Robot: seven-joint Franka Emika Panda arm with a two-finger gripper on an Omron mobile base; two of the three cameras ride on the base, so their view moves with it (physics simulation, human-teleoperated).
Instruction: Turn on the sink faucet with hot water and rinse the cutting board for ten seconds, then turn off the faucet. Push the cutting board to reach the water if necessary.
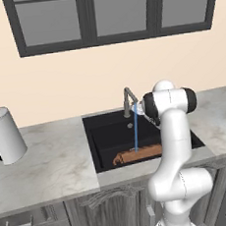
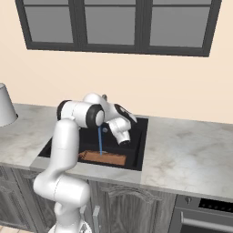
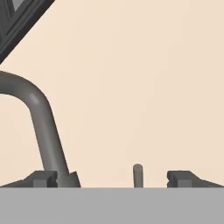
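The sink faucet (image 1: 129,101) stands at the back rim of the black sink (image 1: 100,136), and its grey bent spout (image 3: 41,118) crosses the left of the hand view. Water (image 1: 136,132) falls as a thin blue stream onto the orange-brown cutting board (image 1: 136,155), which lies flat along the basin's front wall. From the right base view the water (image 2: 100,141) lands on the cutting board (image 2: 103,158) as well. My gripper (image 3: 113,179) is open, facing the wall at faucet height. The small upright lever (image 3: 137,175) stands between the fingertips (image 3: 43,178), touching neither.
Pale marble worktop (image 1: 46,166) flanks the sink on both sides. A white cylinder with a brown handle (image 1: 6,136) stands on the left counter. A dark-framed window (image 1: 109,11) sits above. An oven front (image 2: 205,218) is at the lower right.
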